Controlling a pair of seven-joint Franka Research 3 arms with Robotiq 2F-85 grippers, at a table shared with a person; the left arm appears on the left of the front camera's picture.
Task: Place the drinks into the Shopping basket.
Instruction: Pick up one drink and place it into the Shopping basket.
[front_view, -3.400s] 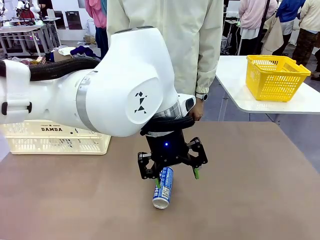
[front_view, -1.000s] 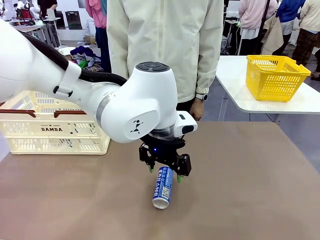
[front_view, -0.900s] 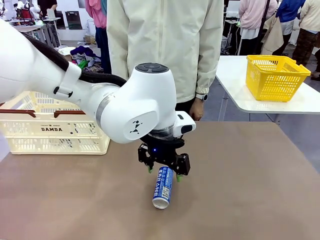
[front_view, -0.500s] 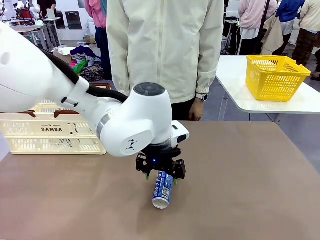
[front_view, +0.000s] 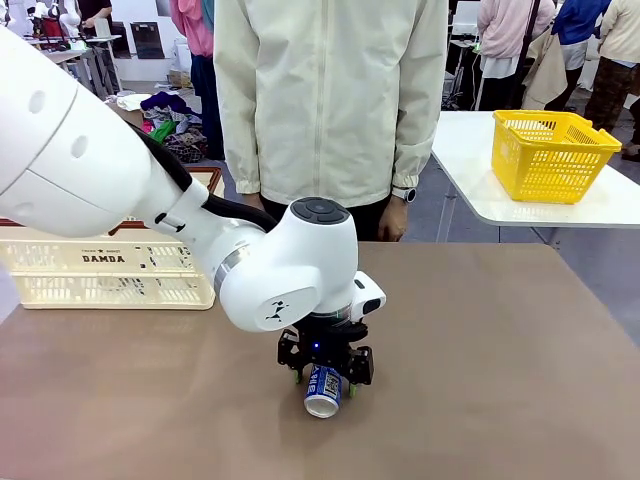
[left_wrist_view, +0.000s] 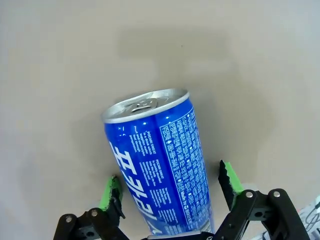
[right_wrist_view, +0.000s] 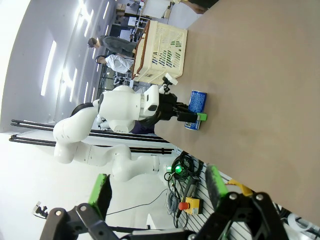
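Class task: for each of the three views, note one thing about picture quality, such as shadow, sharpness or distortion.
Front view: even indoor light, sharp; the left gripper casts little shadow. Left wrist view: blue can crisp, its print readable, with a soft shadow on the table. Right wrist view: rolled sideways, wide-angle; bright ceiling strips glare at left.

One blue can (front_view: 323, 389) lying on my table (front_view: 500, 350), one cream Shopping basket (front_view: 105, 268) at my left, one yellow mesh basket (front_view: 552, 152) on one white side table (front_view: 470, 190), my two grippers, left (front_view: 323, 378) and right (right_wrist_view: 157, 192), one person's hand (front_view: 392, 217) across from me
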